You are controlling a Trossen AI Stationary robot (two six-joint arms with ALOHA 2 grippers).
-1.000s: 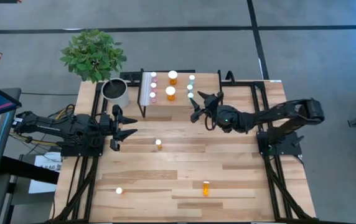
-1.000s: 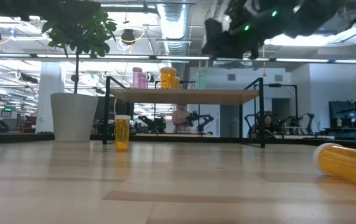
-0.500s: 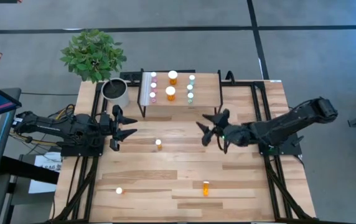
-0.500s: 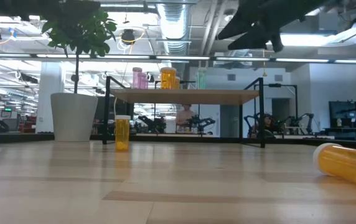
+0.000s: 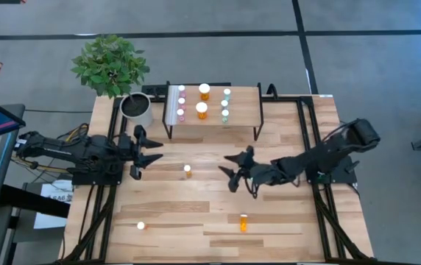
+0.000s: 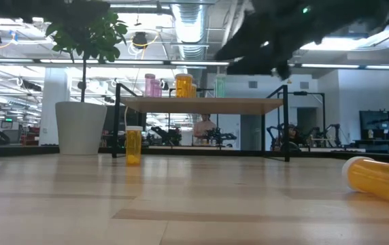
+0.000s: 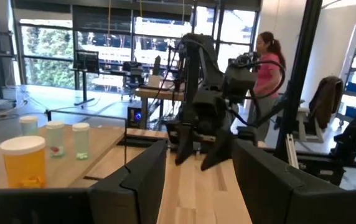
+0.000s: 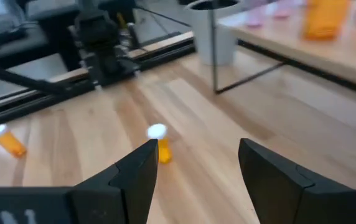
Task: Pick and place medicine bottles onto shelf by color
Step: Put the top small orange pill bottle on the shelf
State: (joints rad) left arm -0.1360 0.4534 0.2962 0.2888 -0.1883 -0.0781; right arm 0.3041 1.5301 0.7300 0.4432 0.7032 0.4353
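The shelf [image 5: 243, 103] stands at the table's far middle and carries pink [image 5: 181, 101], orange [image 5: 202, 110] and pale green [image 5: 225, 103] medicine bottles. A small orange bottle [image 5: 188, 170] stands upright on the table's middle. Another stands near the front left [image 5: 140, 226], and one lies on its side at the front [image 5: 243, 222]. My right gripper [image 5: 227, 171] hovers open above the table, to the right of the standing bottle [image 8: 159, 148], pointing at it. My left gripper [image 5: 156, 150] waits open at the table's left side, holding nothing.
A plant in a grey-white pot [image 5: 137, 109] stands just left of the shelf. Black frame rails [image 5: 310, 147] run along both table sides. A person [image 7: 266, 59] stands in the room beyond the table. Bare wood lies between the loose bottles.
My right gripper has swung away from the shelf's right end toward the table's near edge and a little left. It has dropped lower and rolled, and now faces the standing orange bottle. It stays open with nothing in it. No bottle has moved.
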